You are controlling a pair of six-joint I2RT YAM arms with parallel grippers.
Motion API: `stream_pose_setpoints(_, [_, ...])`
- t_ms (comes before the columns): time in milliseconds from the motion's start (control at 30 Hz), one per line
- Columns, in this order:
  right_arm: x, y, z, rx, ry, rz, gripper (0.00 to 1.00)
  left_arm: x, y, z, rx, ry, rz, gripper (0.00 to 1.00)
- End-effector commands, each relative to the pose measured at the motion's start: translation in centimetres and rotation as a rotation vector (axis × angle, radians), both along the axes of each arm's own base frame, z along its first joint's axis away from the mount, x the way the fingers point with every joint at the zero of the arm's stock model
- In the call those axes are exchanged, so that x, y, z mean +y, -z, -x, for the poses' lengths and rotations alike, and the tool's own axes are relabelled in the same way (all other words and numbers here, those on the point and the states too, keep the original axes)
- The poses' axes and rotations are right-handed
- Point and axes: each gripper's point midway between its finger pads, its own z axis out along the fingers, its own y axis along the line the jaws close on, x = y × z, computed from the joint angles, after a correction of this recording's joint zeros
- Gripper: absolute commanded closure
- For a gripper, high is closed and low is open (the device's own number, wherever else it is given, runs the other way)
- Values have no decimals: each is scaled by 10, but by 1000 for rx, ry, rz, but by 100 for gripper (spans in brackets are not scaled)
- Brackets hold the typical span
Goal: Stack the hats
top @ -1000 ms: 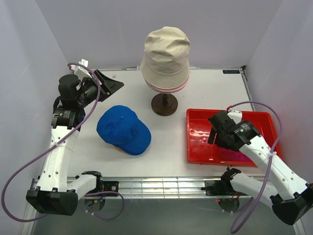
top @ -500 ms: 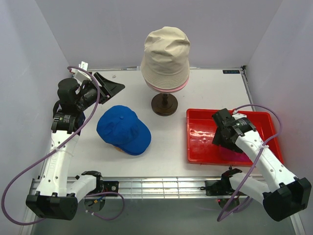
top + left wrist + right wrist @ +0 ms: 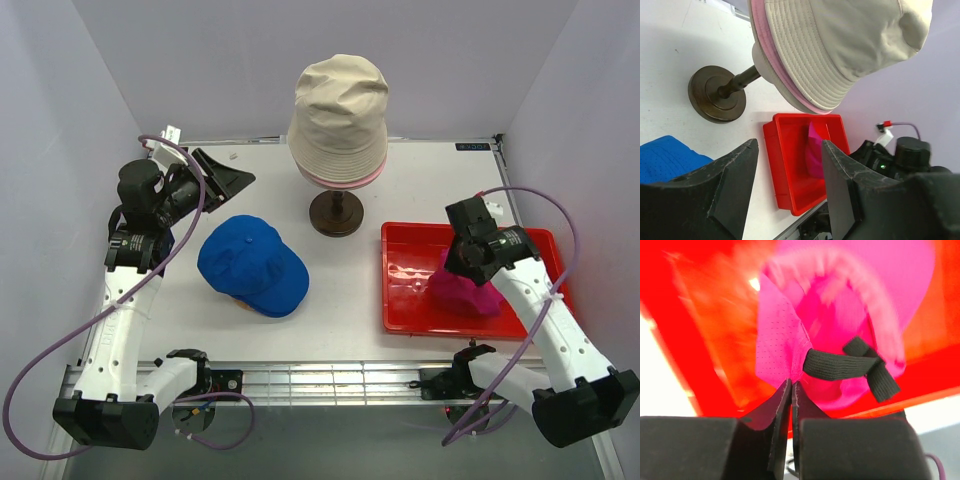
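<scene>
A beige bucket hat (image 3: pixel 338 105) sits over a light pink bucket hat (image 3: pixel 345 180) on the head stand at the back; both hats show again in the left wrist view, beige (image 3: pixel 840 45) over pink (image 3: pixel 771 47). The bright blue cap (image 3: pixel 252 264) lies on the table at left. My right gripper (image 3: pixel 791 383) is shut on the back edge of the magenta cap (image 3: pixel 840 315), beside its black strap, lifting it partly out of the red tray (image 3: pixel 405 290). My left gripper (image 3: pixel 222 175) stands open at the back left, holding nothing.
The stand's dark round base (image 3: pixel 336 213) rests at the table's middle back. The red tray's rim (image 3: pixel 782 170) shows between my left fingers, far off. Purple walls close in the sides and back.
My right gripper went down into the tray, closed on the magenta cap and has raised it, so the cap now shows in the top view. The left arm barely moved.
</scene>
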Motion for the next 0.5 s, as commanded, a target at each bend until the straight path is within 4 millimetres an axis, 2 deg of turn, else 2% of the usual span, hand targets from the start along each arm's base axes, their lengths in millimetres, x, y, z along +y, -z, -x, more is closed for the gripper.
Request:
stream_pose_setpoints(0, [9, -50, -16, -137, -53, -55, 92, -1, -6, 12, -39, 19, -22, 37])
stream_pose_setpoints(33, [17, -68, -20, -179, -76, -96, 92, 0, -7, 13, -46, 17, -26, 37])
stream_pose_setpoints(100, [25, -83, -22, -199, -113, -130, 92, 1, -7, 14, -43, 13, -31, 37])
stream_pose_setpoints(133, [30, -98, -24, -224, -130, -161, 92, 1, -7, 14, -42, 12, -33, 37])
stream_pose_setpoints(233, [43, -113, -26, -237, -185, -210, 92, 1, -9, 16, -45, 15, -33, 37])
stream_pose_setpoints(333, [50, -110, -29, -210, -220, -226, 92, 0, -10, 18, -47, 19, -31, 37])
stream_pose_setpoints(400, [53, -97, -30, -173, -221, -230, 92, 0, -9, 19, -45, 18, -33, 38])
stream_pose_setpoints(467, [66, -99, -36, -223, -225, -303, 92, 1, -9, 19, -42, 17, -36, 38])
